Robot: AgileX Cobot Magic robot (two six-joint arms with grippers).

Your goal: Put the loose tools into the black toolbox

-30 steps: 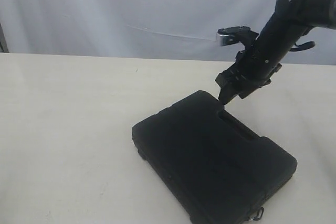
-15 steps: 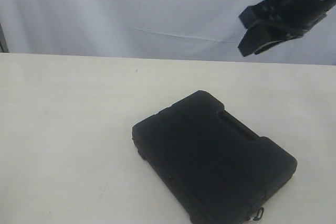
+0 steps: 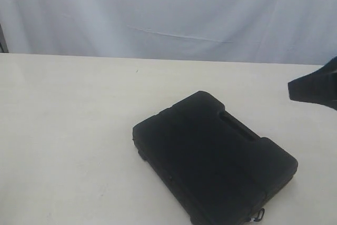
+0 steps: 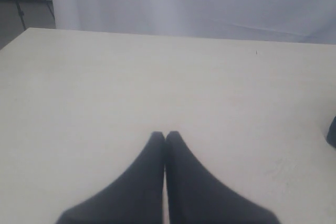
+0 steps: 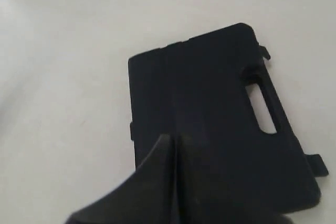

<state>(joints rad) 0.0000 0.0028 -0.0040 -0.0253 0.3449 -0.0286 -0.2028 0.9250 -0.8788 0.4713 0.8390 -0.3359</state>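
The black toolbox [image 3: 210,156] lies closed and flat on the pale table, its slot handle [image 3: 239,125] toward the back right. The right wrist view looks down on the toolbox [image 5: 210,87] from above. My right gripper [image 5: 175,139] is shut with nothing in it and hangs in the air to the right of the box. In the exterior view only the tip of my right gripper [image 3: 290,89] shows, at the right edge, clear of the box. My left gripper [image 4: 165,135] is shut and empty over bare table; it is outside the exterior view. The loose tools are out of view.
The cream table [image 3: 68,130] stretches left of and behind the toolbox. A white curtain [image 3: 158,9] hangs along its far edge. A dark corner [image 4: 332,130] shows at the edge of the left wrist view.
My right gripper lifted away from the toolbox's handle end, swung up and then out to the right edge of the view, and its jaws closed. The toolbox stayed put.
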